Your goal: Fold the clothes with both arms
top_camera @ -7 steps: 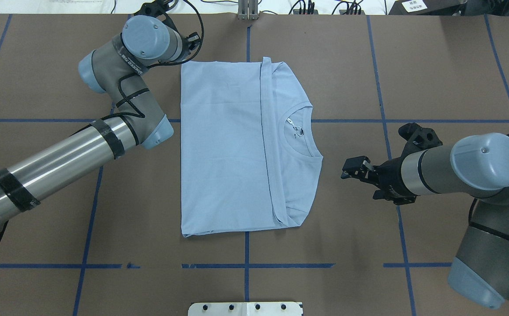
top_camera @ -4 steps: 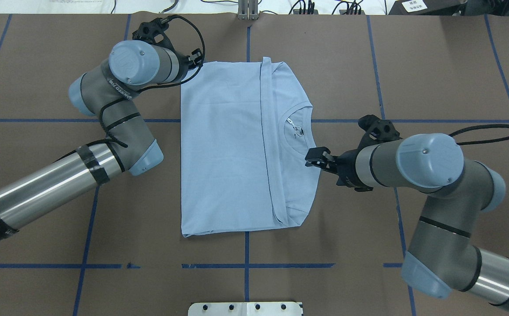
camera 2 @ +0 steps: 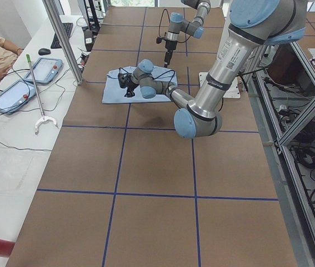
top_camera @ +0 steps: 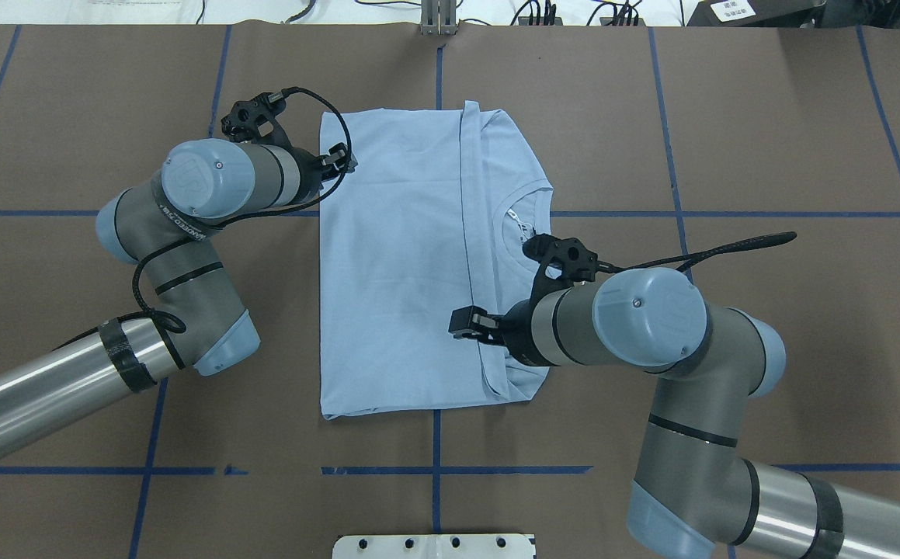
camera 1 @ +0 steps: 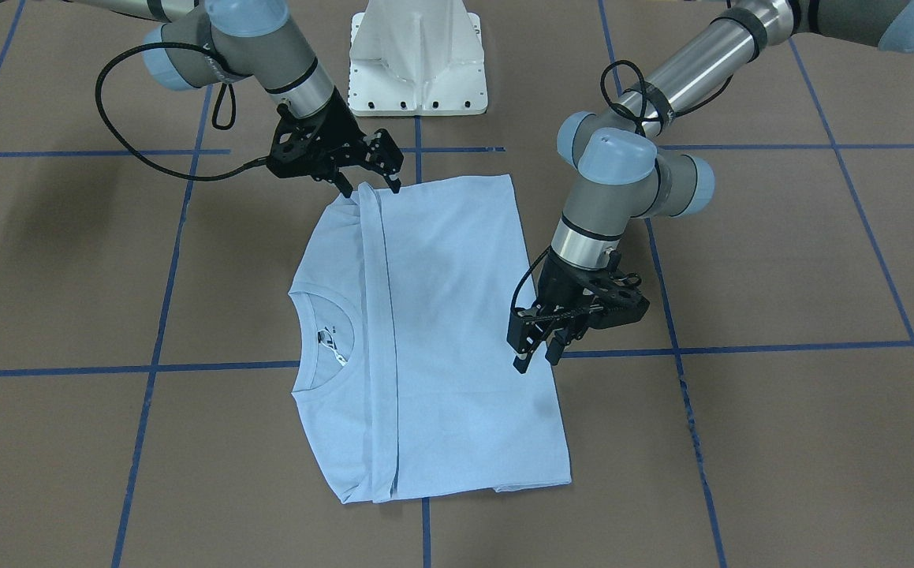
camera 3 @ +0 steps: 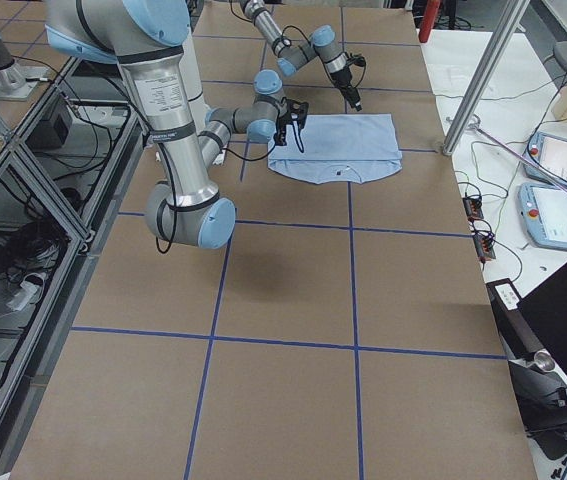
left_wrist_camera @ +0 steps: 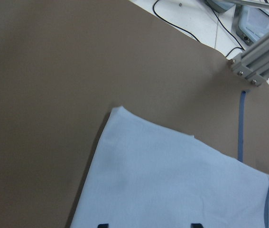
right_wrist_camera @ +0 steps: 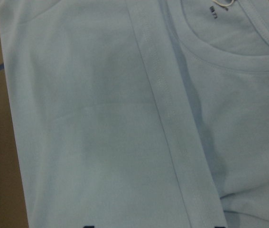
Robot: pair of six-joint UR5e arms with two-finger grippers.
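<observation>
T-shirt (top_camera: 395, 272) lies flat mid-table (top_camera: 768, 116), partly folded: the hem band (top_camera: 467, 233) runs across the body just short of the collar (top_camera: 547, 233), w/ the neck tag (top_camera: 522, 227) showing. Right claw (camera 1: 370, 188) is spread wide at the hem band, near the shirt's robot-side edge, holding nothing; can't tell if the tips touch cloth. Left claw (camera 1: 535, 361) sits over the opposite, folded edge, fingers moderately apart, also empty, prob. a bit above the fabric. Risks, by judgement: the stack is 2+ layers at the band, so a shallow pinch may take only the top layer and peel the fold open, while a deep one may jam the tips into the table and drag the whole shirt. The claws don't line up along the shirt, i.e. one nearer the robot, one further out, so an uneven lift could skew the next fold or wrinkle the body. A wide claw closing on thin cloth may also bunch it, and the right arm's loose cable (top_camera: 729, 252) hangs near the collar side.
</observation>
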